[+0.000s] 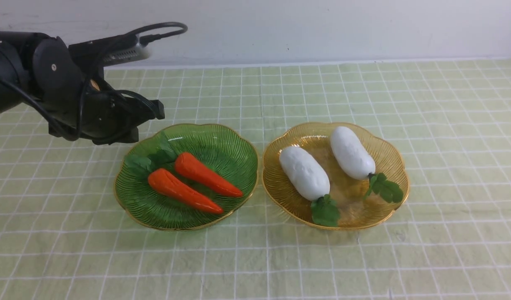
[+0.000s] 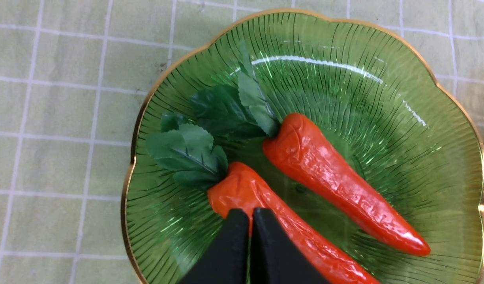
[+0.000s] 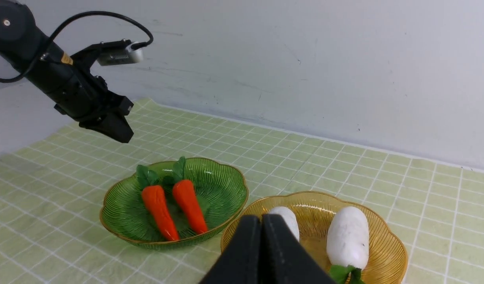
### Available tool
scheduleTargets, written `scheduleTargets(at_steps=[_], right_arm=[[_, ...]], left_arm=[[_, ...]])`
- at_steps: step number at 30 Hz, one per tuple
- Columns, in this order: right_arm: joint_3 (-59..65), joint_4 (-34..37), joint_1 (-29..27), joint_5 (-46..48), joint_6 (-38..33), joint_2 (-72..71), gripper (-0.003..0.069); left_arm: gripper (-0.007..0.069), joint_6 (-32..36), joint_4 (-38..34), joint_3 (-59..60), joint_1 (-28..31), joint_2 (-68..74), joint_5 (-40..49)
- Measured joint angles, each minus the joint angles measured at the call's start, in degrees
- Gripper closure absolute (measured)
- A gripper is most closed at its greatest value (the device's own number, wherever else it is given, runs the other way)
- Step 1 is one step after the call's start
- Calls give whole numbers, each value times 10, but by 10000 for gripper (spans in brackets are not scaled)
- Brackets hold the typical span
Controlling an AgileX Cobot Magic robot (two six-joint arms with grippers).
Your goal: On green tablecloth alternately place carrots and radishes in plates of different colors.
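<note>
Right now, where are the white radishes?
Front view: both radishes lie side by side in the amber plate, right of the green plate holding the carrots.

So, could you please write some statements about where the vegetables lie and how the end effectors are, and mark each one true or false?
1. Both carrots lie in the green plate. True.
2. One radish lies on the green tablecloth beside the plates. False: both radishes lie in the amber plate; nothing lies loose on the green tablecloth.
3. The left end effector is shut and holds nothing. True.
4. The radish leaves point toward the back wall. False: they point toward the near edge of the table.
5. The right end effector is open wide. False: its jaws are together.
</note>
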Motion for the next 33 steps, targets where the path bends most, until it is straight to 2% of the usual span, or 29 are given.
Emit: scheduleTargets(at_steps=[22,28,31,33], right_arm=[[5,2,0,0,7,0,674],[51,2,-4,-17,7,-25,674],[99,2,-32,-45,7,-58,674],[153,2,-81,-71,7,-92,674]], left_arm=[[632,0,0,0,0,0,14],[632,0,0,0,0,0,17],[632,0,0,0,0,1,19],[632,0,0,0,0,5,27]])
